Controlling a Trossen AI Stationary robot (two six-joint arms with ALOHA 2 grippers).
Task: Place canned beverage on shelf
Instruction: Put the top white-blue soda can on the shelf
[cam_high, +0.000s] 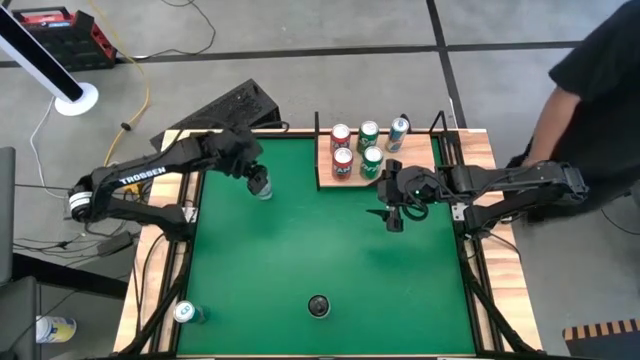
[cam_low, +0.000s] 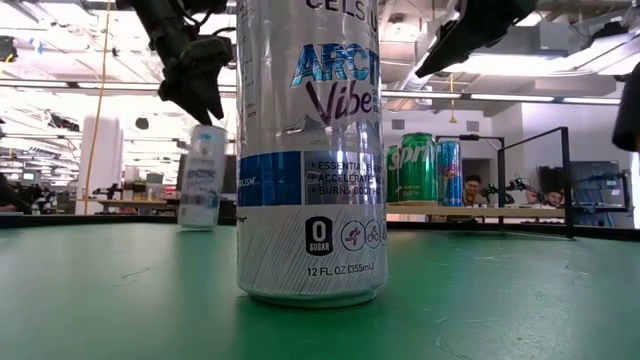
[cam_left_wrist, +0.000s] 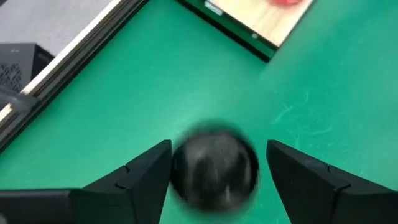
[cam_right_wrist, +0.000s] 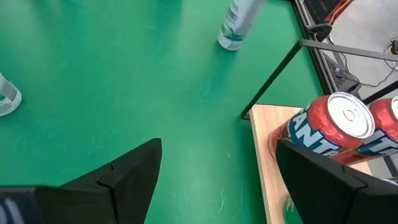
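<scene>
Two dark arms are working over the green table (cam_high: 330, 260). The left gripper (cam_high: 258, 180) is hovering above a slim white can (cam_low: 203, 177) that is standing upright on the green surface; in the left wrist view the can's dark top (cam_left_wrist: 214, 171) is sitting between the two spread fingers (cam_left_wrist: 146, 177), with a gap showing on each side, so the fingers are standing apart around the can and are not pressing on it. In the low view the gripper tips are hanging just above the can's rim.

The right gripper (cam_high: 393, 212) is hanging with its fingers (cam_right_wrist: 134, 174) wide apart and nothing between them; only bare green surface is lying in the gap. Just beside its outer finger the shelf (cam_right_wrist: 264, 155), a light-wood platform with thin black posts, is showing, with a red Fanta can (cam_right_wrist: 323, 130) standing on the plank near that finger.

The shelf (cam_high: 385, 165) is sitting at the table's far edge, and five cans are standing on it: two red, two green Sprite cans (cam_low: 415, 165) and a blue one (cam_low: 449, 172).

A tall silver Celsius Arctic Vibe can (cam_low: 310, 150) is standing near the table's front edge, well away from both pairs of fingers. Another can (cam_high: 187, 313) is standing near the table's front left corner. A person in dark clothing (cam_high: 590, 90) is standing behind the right arm.
</scene>
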